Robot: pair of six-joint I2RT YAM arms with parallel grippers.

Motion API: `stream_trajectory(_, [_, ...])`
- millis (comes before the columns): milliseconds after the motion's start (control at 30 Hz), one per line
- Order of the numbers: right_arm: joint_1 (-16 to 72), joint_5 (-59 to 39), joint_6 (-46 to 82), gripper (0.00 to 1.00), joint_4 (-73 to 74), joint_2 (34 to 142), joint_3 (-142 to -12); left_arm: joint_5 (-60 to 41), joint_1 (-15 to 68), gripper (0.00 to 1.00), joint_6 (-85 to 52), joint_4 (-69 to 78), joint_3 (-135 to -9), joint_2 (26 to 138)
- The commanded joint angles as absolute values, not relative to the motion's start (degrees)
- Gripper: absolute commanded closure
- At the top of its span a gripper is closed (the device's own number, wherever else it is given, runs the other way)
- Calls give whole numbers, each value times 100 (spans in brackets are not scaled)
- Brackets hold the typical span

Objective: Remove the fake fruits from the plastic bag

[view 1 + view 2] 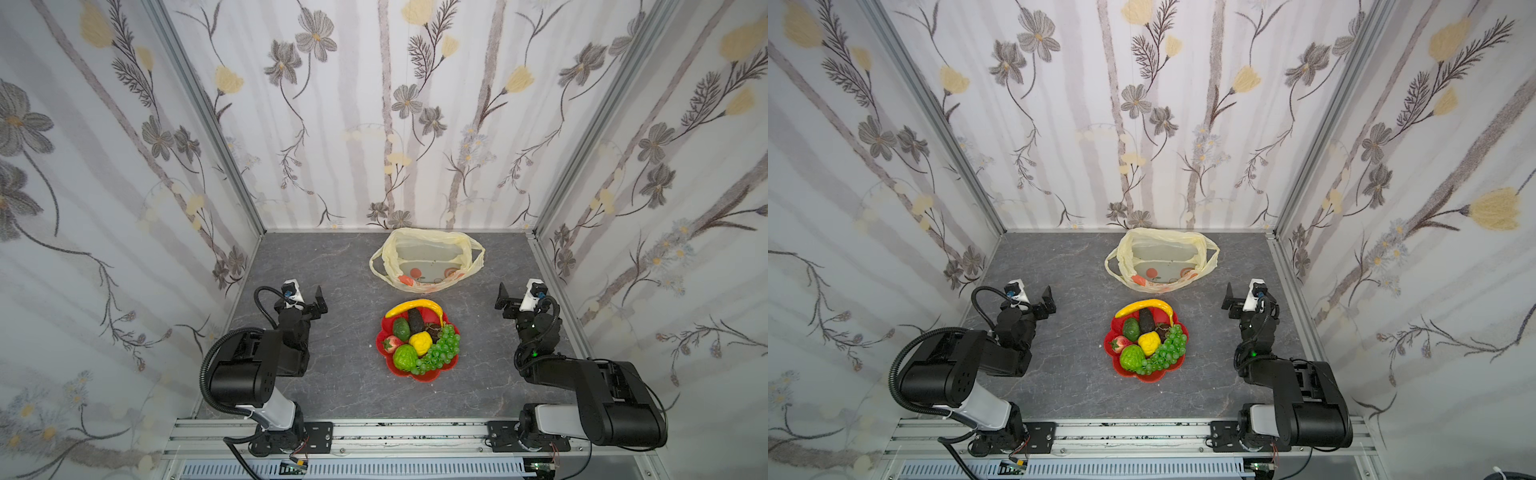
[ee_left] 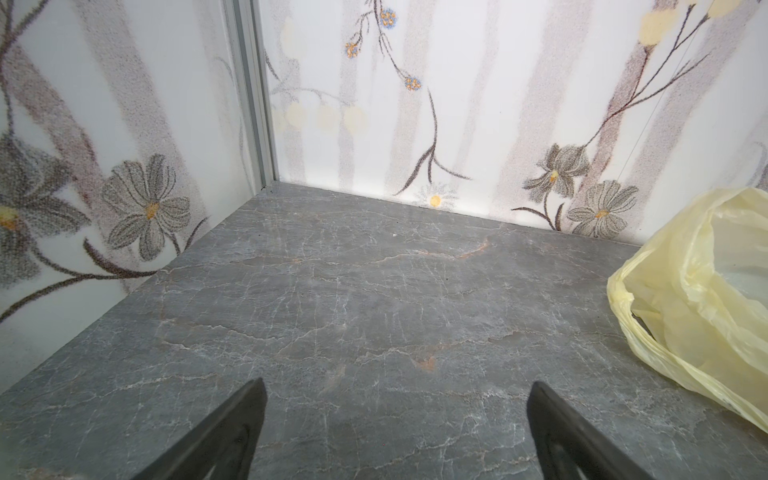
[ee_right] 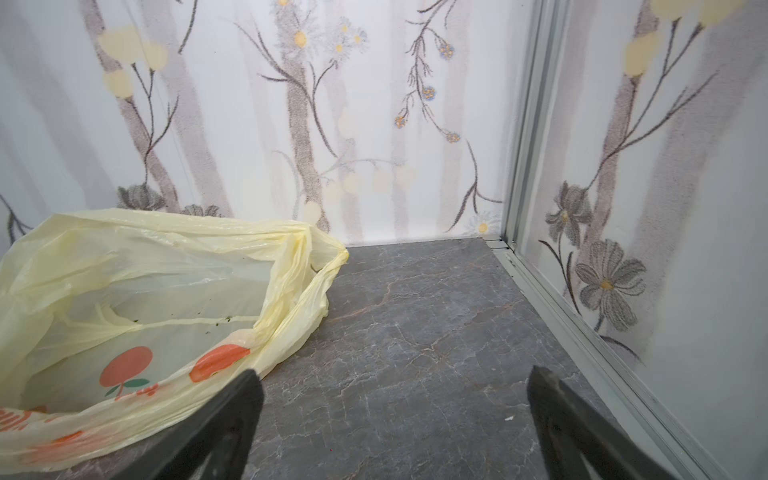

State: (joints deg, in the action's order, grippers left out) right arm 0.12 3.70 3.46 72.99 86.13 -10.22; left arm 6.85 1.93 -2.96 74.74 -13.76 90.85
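- Fake fruits (image 1: pixel 419 338) are sitting in the red dish (image 1: pixel 411 376), leaving the plastic bag (image 1: pixel 426 282) empty (mouth gaping).
- Left gripper (image 2: pixel 397 386) and right gripper (image 3: pixel 395 374) are hanging spread, empty: work seemingly done.

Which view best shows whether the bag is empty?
The right wrist view: it looks into the open bag, only specks inside. Both top views show it whole but small; the left wrist catches one edge.

Robot lab test cell, alu frame post (image 1: pixel 203 112), floral wallpaper panels (image 1: pixel 353 124), grey marble-look tabletop (image 1: pixel 353 390), arm-mount rail (image 1: pixel 415 434).
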Motion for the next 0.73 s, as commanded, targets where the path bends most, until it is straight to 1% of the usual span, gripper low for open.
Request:
stream_trajectory(0, [62,945,426,0,7717,8605,-1006,650,194,0,-286,7610,-1406,9084])
stream_trajectory(700, [149,1038,343,0,7603,8613,-1076,651,191,0,-290,7603,-1406,9086])
